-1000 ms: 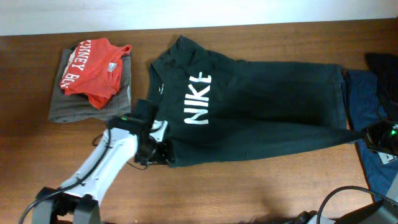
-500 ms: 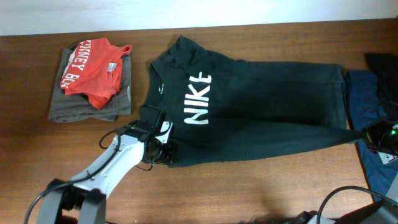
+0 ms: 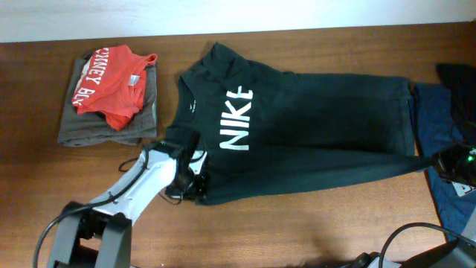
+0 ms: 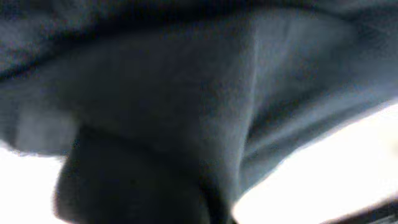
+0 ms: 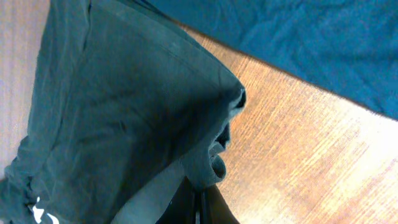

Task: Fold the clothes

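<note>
The left end effector [image 3: 190, 181] meets the near-left hem of the dark green-black NIKE-lettered T-shirt [image 3: 312, 134]; whether it grips, I cannot tell. The right end effector [image 5: 196, 199] pinches its near-right corner; the shirt lies spread across the brown wooden counter [image 3: 297, 231].

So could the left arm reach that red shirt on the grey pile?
Probably yes: bare table lies between the left gripper and the red shirt, though it sits against the dark T-shirt.

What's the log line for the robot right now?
Nike T-shirt: spread on table | left gripper: at its near-left edge, grip unclear | right gripper: shut on its right corner
</note>
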Controlling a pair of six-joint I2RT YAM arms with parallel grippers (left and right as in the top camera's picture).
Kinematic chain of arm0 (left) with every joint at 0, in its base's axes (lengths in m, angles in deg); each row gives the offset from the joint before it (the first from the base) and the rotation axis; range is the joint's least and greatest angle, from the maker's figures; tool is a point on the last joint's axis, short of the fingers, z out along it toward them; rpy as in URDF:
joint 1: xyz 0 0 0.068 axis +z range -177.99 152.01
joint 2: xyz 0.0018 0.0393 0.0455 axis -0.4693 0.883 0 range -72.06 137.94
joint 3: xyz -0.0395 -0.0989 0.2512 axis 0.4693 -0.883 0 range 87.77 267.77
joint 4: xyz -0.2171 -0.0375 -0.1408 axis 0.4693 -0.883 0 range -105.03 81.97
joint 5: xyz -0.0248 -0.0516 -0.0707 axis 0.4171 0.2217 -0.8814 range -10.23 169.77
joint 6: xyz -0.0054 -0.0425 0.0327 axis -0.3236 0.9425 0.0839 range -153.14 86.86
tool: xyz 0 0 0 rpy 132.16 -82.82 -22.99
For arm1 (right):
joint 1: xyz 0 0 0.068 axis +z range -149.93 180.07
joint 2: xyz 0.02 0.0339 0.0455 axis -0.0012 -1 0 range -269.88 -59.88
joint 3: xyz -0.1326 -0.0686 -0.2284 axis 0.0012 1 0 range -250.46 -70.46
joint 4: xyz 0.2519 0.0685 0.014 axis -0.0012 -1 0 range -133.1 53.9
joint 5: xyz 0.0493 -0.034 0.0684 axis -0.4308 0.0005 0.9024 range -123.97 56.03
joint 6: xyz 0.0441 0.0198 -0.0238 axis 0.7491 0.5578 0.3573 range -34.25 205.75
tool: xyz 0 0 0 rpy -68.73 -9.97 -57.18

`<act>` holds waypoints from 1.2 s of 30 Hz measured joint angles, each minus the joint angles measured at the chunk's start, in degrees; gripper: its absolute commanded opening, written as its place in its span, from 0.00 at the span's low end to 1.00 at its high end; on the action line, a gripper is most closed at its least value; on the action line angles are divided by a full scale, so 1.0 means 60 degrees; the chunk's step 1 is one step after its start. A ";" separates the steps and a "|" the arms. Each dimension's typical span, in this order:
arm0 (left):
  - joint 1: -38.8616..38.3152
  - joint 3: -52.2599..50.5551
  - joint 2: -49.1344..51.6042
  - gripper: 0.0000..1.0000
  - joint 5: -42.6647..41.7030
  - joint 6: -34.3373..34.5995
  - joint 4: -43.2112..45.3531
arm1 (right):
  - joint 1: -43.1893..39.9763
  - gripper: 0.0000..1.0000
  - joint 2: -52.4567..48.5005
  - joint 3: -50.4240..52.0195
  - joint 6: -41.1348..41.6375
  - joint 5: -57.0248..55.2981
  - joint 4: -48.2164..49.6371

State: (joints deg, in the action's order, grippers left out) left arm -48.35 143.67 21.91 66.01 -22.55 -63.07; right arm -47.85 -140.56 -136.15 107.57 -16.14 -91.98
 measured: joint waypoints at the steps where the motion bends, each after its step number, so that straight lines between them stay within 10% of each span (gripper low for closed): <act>1: 0.0000 0.0590 -0.0047 0.01 -0.0076 -0.0004 -0.0663 | 0.0000 0.04 0.0000 0.0000 0.0004 0.0000 -0.0011; 17: 0.0000 0.2346 -0.0364 0.01 0.0408 -0.0106 -0.2269 | 0.0000 0.04 0.0000 0.0000 0.0004 0.0000 -0.0087; 18: 0.0000 0.2346 -0.0364 0.09 0.0634 -0.0087 -0.1923 | 0.0000 0.04 0.0000 0.0000 0.0004 -0.0004 -0.0087; 19: 0.0000 0.2346 -0.0364 0.46 0.0801 -0.0087 -0.1683 | 0.0000 0.04 0.0000 0.0000 0.0004 0.0000 -0.0095; 20: 0.0000 0.2346 -0.0364 0.50 0.1035 -0.0120 -0.1362 | 0.0000 0.04 0.0000 0.0000 0.0004 -0.0004 -0.0091; 30: -0.0867 0.2346 -0.0364 0.48 0.1162 -0.0200 -0.2769 | 0.0000 0.04 0.0000 0.0000 0.0007 -0.0004 -0.0091; 36: -0.2521 0.2000 -0.0361 0.38 0.1672 -0.0703 -0.1246 | 0.0000 0.04 0.0000 0.0000 0.0007 -0.0004 -0.0091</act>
State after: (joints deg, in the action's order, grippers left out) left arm -63.47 155.67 19.75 76.04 -26.77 -70.55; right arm -47.85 -140.56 -136.15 107.62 -16.17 -92.52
